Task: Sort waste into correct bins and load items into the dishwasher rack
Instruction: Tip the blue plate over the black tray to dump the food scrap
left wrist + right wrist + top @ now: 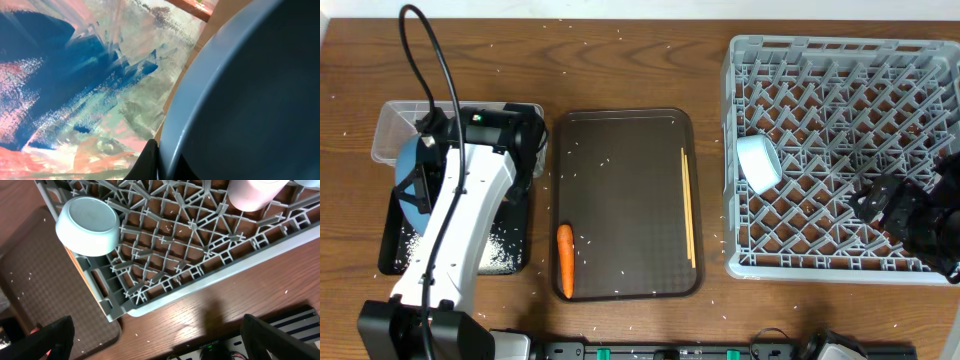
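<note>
The left gripper [425, 150] is closed on the rim of the large blue plate [406, 155], holding it tilted on edge above the black tray [388, 262] near the counter's left edge. In the left wrist view two dark fingertips pinch the plate's grey-blue rim (the rest of that view is a paint-smeared surface and wood). White rice [500, 255] lies heaped at the tray's near end, and loose grains are scattered over the counter [620, 60]. The clear tub [388, 125] sits touching the tray's far end.

At the counter's middle stands the brown serving tray [620, 140]. An orange carrot [564, 262] lies in its near left corner, and the wooden chopsticks [687, 205] lie along its right edge.

The grey dishwasher rack [840, 60] fills the counter's right side. A small white bowl [89, 225] rests on its side against the rack's left wall, and a pinkish cup [252, 192] stands further in. The right gripper [895, 205] hangs over the rack's near right part, jaws spread wide and holding nothing.
</note>
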Robot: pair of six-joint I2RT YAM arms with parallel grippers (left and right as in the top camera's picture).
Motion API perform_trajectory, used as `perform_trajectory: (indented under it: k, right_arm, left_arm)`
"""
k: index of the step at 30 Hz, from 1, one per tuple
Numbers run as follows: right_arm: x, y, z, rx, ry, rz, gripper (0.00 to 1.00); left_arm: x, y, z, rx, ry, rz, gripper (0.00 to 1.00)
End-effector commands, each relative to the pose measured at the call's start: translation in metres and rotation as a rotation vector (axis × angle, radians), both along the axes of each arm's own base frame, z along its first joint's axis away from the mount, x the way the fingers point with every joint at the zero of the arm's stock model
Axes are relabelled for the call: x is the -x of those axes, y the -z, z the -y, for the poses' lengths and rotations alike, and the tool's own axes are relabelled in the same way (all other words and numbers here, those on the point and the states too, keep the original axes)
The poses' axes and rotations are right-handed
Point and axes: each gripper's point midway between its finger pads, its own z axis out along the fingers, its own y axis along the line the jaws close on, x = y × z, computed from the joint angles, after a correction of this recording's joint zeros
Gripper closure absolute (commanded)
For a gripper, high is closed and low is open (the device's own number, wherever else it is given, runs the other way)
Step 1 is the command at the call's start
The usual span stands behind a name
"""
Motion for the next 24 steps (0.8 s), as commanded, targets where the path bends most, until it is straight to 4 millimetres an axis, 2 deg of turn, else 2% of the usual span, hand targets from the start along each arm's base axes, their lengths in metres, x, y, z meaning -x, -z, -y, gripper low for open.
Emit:
perform_trajectory:
  k: [1, 5, 7, 10, 12, 15, 17, 19, 22, 24]
  right_arm:
    - [0.001, -0.003, 0.003, 0.01, 0.0, 0.008, 0.01]
    - [0.0, -0.004, 0.002, 0.006, -0.003, 0.014, 0.01]
    - [0.0, -0.004, 0.002, 0.005, -0.003, 0.014, 0.01]
    - [-0.001, -0.004, 0.001, 0.002, -0.009, 0.019, 0.01]
    - [-0.007, -0.007, -0.009, -0.034, -0.073, 0.057, 0.01]
    - [-0.022, -0.03, -0.054, -0.212, -0.313, 0.231, 0.01]
    - [-0.026, -0.046, -0.075, -0.298, -0.424, 0.331, 0.01]
    - [-0.03, -0.054, -0.081, -0.325, -0.464, 0.381, 0.01]
    - [-0.031, -0.067, -0.094, -0.368, -0.553, 0.468, 0.01]
    - [-0.028, -0.086, -0.111, -0.435, -0.664, 0.578, 0.01]
  left_arm:
    - [0.012, -0.012, -0.003, -0.02, -0.008, -0.021, 0.94]
    - [0.007, -0.024, 0.008, 0.048, 0.007, 0.084, 0.94]
    - [0.005, -0.037, 0.013, 0.072, 0.028, 0.153, 0.94]
    - [-0.003, -0.043, 0.035, 0.235, 0.098, 0.218, 0.94]
    - [-0.019, -0.03, 0.068, 0.462, 0.209, 0.233, 0.94]
    - [-0.046, -0.018, 0.147, 0.86, 0.516, 0.22, 0.94]
    - [-0.059, -0.028, 0.194, 1.048, 0.704, 0.25, 0.94]
    - [-0.068, -0.043, 0.231, 1.191, 0.84, 0.301, 0.94]
    - [-0.072, -0.058, 0.268, 1.311, 0.973, 0.324, 0.94]
    - [-0.071, -0.062, 0.284, 1.341, 1.027, 0.32, 0.94]
